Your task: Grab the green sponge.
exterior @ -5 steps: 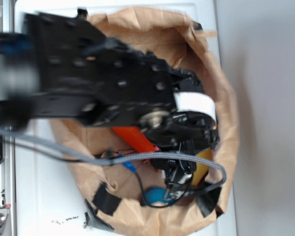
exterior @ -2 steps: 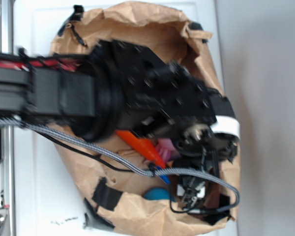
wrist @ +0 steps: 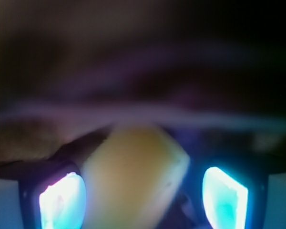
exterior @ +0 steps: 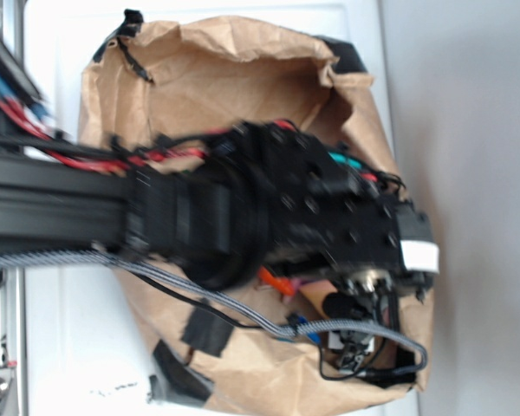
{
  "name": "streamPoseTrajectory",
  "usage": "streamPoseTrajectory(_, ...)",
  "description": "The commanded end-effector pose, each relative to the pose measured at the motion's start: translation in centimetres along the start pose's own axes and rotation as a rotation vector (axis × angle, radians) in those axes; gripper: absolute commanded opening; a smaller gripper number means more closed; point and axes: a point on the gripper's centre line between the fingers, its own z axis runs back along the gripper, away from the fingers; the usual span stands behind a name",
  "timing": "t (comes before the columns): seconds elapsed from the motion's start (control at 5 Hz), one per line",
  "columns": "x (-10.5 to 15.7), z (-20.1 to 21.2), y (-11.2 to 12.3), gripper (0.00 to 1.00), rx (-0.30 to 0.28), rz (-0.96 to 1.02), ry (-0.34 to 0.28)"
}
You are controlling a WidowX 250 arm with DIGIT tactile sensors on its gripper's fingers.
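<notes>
In the wrist view a blurred, pale yellow-green block, which I take for the green sponge [wrist: 133,176], fills the space between my fingers. My gripper [wrist: 143,198] is open. The left pad [wrist: 62,202] lies against or very close to the block, and a dark gap separates it from the right pad [wrist: 225,198]. In the exterior view the black arm reaches across a crumpled brown paper bag [exterior: 243,78], and my gripper [exterior: 355,347] points down into the bag's lower right corner. The sponge is partly hidden there under the arm.
An orange object [exterior: 273,279] and a small blue piece [exterior: 296,329] peek out beside the wrist inside the bag. Black tape patches [exterior: 206,332] hold the bag's lower rim. A grey braided cable [exterior: 199,290] crosses the bag. White surface surrounds it.
The arm has swung right and lower into the bag's lower right corner. The yellow block seen earlier still shows in part beside the gripper, and the blue round object is now out of view.
</notes>
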Motion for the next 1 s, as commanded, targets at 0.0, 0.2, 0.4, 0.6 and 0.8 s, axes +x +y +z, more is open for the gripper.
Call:
streamPoseTrajectory(0.0,1.4,-0.5,-0.9,0.0,0.068,0.057,-0.046)
streamPoseTrajectory(0.2,1.3,0.3,-0.7,0.0,0.049,0.079,-0.04)
streamPoseTrajectory(0.4,0.9,3.3,-0.2,0.0,-0.02,0.092,0.005)
streamPoseTrajectory(0.6,0.3,7.4,1.0,0.0,-0.069,0.102,0.041)
streamPoseTrajectory(0.8,-0.5,9.3,1.8,0.0,-0.049,0.107,0.047)
